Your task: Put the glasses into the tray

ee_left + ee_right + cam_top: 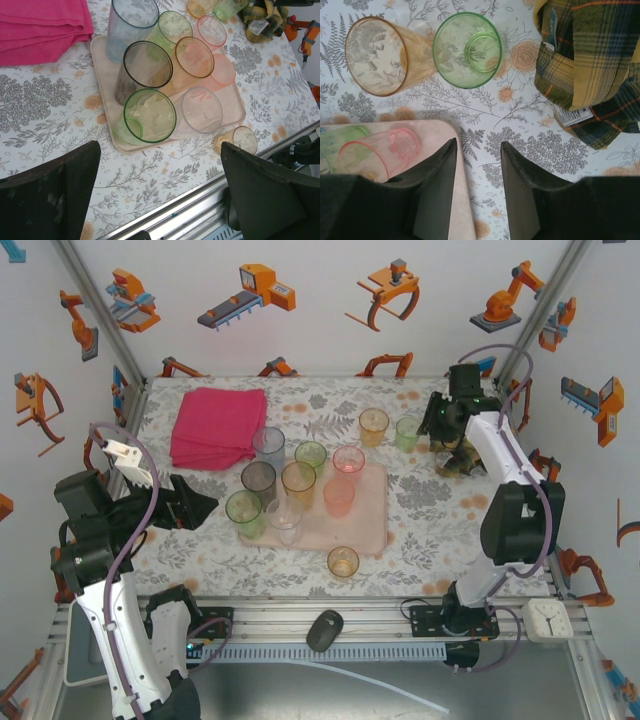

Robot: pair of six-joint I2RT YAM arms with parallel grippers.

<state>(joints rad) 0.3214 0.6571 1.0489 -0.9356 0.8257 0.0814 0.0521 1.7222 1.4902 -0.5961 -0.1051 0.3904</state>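
Green translucent plastic tumbler [467, 50] stands just ahead of the spread, empty right claw [479, 145]; grasping it for the flat pale pink tray [461, 215] alongside looks next.

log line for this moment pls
left pincer open, empty | right pincer open, empty | tray part-filled | off tray: far orange glass, far green glass, near orange glass

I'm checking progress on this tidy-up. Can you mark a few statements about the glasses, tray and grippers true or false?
1. The left gripper holds a pink glass. False: it is open and empty.
2. A near orange glass stands on the table, outside the tray. True.
3. The magenta cloth lies in the tray. False: it lies on the table.
4. A far orange glass and a green glass stand off the tray. True.
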